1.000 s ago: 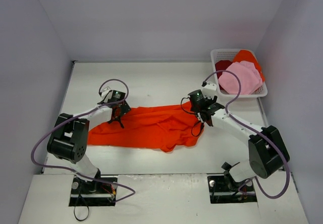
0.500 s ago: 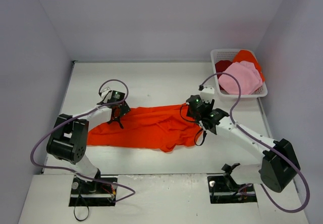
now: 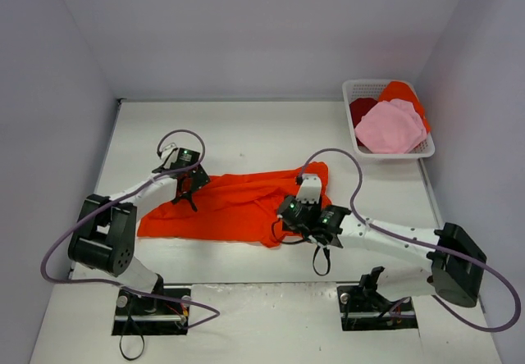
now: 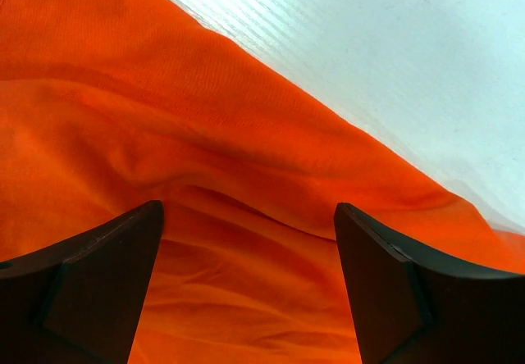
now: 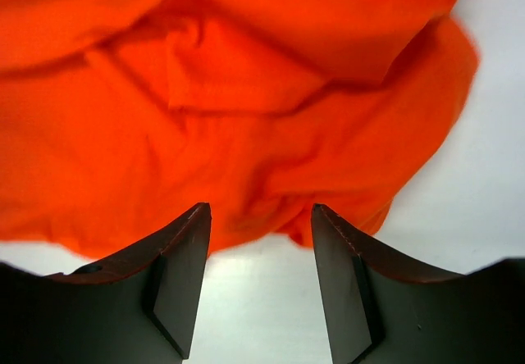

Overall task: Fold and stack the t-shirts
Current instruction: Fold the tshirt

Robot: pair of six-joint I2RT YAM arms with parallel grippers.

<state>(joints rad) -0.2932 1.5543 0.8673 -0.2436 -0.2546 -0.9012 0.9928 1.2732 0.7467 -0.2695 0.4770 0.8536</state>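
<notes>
The large orange-red t-shirt [image 3: 230,204] lies crumpled and spread lengthwise across the middle of the table. My left gripper [image 3: 188,187] hangs open over the shirt's left part; in the left wrist view its wide jaws [image 4: 248,208] frame rippled orange cloth [image 4: 205,134], holding nothing. My right gripper [image 3: 287,216] sits low at the shirt's near right edge. It is open [image 5: 258,210], with bare table between its fingers and the bunched hem [image 5: 246,93] just ahead. Pink [image 3: 390,126], dark red [image 3: 361,108] and orange [image 3: 402,92] t-shirts sit in the basket.
The white lattice basket [image 3: 392,156] stands at the far right corner against the wall. Grey walls close in the white table [image 3: 246,130] at the left, back and right. The right arm's cable [image 3: 324,259] loops over the near table strip.
My right arm has swung from the shirt's right end to its near edge, toward the left and front. The shirt's right end now lies uncovered, about where it was. The left gripper barely moved.
</notes>
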